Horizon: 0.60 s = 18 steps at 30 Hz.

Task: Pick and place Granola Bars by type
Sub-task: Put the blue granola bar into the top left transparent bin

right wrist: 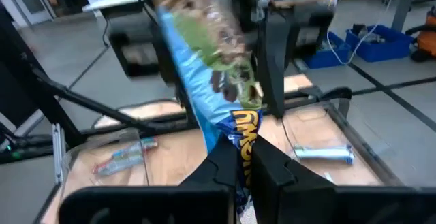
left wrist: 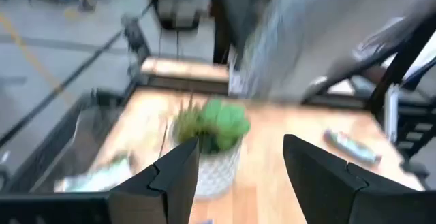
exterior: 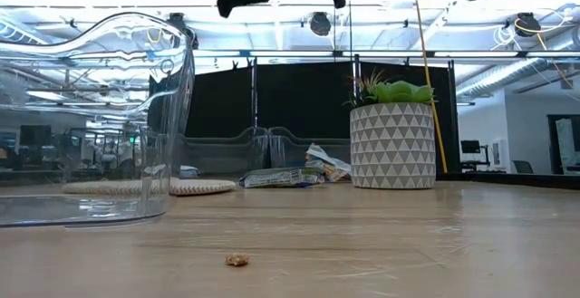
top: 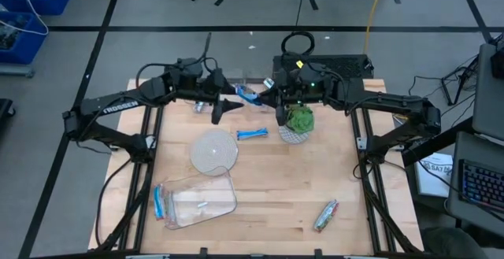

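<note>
My right gripper [right wrist: 245,161] hangs high over the table's far middle [top: 266,96], beside the potted plant [top: 298,121], and is shut on a blue granola bar [right wrist: 204,60]. My left gripper [left wrist: 242,157] is open and holds nothing; it hovers just left of the right one [top: 220,108]. A second blue bar [top: 252,134] lies flat on the table below them. Another blue bar [top: 160,201] lies against the left side of the clear tub [top: 201,200]. A silver-green bar with red [top: 326,214] lies near the right front. My right gripper pinches the blue bar's lower end [right wrist: 240,137] between its two fingers. The bar is lifted clear of the table and sticks out beyond the fingertips, its free end [top: 246,92] pointing toward the left gripper.
A round woven mat [top: 214,150] lies flat left of centre. The plant's patterned pot [exterior: 391,144] stands on the far right half. A second clear tub [exterior: 254,149] sits at the far edge. A small crumb [exterior: 237,260] lies near the front. Bare wood shows at the front middle [top: 276,204].
</note>
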Tool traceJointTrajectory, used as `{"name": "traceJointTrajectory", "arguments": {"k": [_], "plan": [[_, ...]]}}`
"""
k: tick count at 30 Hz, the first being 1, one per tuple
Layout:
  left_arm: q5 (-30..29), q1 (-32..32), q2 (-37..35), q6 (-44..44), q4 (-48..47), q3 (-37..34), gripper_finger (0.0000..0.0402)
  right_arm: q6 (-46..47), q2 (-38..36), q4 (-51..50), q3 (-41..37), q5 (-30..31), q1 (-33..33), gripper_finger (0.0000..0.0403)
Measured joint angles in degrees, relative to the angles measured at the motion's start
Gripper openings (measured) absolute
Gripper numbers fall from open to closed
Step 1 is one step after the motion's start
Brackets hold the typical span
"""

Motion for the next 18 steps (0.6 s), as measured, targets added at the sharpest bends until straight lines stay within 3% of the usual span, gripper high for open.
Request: {"name": "traceJointTrajectory", "arguments": {"k": [4, 12, 18], "plan": [[0.29, -0.66, -0.2, 0.26, -0.04, 0.0, 0.0218, 0.0, -0.03, -0.23, 0.0, -0.07, -0.02, 0.0007], [0.58, -4.16, -0.2, -3.64, 11.04, 0.0, 0.0219, -0.23, 0.69, -0.9, 0.0, -0.1, -0.02, 0.0006], [-4.0, -6.12, -0.19, -5.49, 14.32, 0.02, 0.0218, -0.39, 0.67, -0.14, 0.0, -0.22, 0.0, 0.0006]]}}
